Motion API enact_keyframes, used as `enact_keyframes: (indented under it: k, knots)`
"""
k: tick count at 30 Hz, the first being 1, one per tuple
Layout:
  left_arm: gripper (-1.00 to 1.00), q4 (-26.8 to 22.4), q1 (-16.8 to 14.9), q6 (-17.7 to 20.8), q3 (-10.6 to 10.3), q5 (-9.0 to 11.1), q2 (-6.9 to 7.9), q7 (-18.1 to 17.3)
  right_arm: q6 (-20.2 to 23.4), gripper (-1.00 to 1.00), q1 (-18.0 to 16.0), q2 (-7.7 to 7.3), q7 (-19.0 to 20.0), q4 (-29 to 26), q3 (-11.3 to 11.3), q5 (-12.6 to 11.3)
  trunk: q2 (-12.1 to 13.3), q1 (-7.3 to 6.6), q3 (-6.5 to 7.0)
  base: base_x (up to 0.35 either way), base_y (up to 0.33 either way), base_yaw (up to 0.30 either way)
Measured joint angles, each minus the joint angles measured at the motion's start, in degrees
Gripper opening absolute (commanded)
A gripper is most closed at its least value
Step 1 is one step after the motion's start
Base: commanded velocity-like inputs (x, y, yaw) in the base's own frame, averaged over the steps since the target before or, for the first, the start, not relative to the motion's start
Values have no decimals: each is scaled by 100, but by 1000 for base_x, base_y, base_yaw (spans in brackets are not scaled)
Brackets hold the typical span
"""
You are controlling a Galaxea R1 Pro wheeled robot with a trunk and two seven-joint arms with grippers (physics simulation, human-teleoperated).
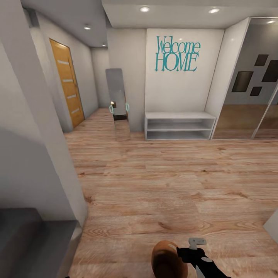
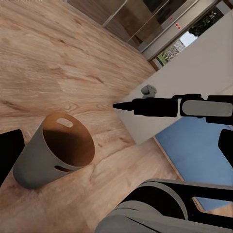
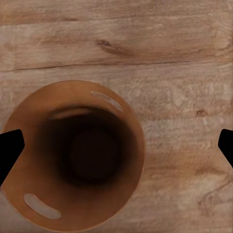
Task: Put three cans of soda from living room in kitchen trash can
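The tash can (image 1: pixel 165 259) is a pale grey bin with a brown inside. It stands on the wood floor at the bottom of the head view. Its oval handle slot (image 2: pixel 64 122) faces the left wrist camera, and nothing shows in its dark bottom (image 3: pixel 90 155). My right gripper (image 1: pixel 190 251) hangs open right above it, one fingertip (image 3: pixel 9 153) over the rim and the other well clear of it. The right gripper (image 2: pixel 121 105) also shows side-on above the bin. My left gripper (image 2: pixel 119 148) is open beside the bin (image 2: pixel 56 155). The cans of soda are out of view.
This is a hallway with a pale wood floor. Ahead stand a white shelf bench (image 1: pixel 179 125), a tall mirror (image 1: pixel 117 104), an orange door (image 1: pixel 67 87) and mirrored sliding doors (image 1: pixel 247 81). A wall corner (image 1: pixel 42 162) juts in at the left. A blue surface (image 2: pixel 194 150) lies behind a white wall.
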Motion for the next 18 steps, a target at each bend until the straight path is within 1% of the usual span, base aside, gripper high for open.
enact_keyframes:
  k: [3,5,18]
  knots:
    - [100,0,0,0,-6,-1,0,0,1,100,1,0,0,0,0,-1,0,0,0,2,0,0]
    - [100,0,0,0,-7,-3,0,0,2,100,3,0,0,0,0,-1,-79,43,-37,1,0,0]
    - [100,0,0,0,-3,0,0,0,4,100,1,0,0,0,0,3,-600,329,-349,0,0,0]
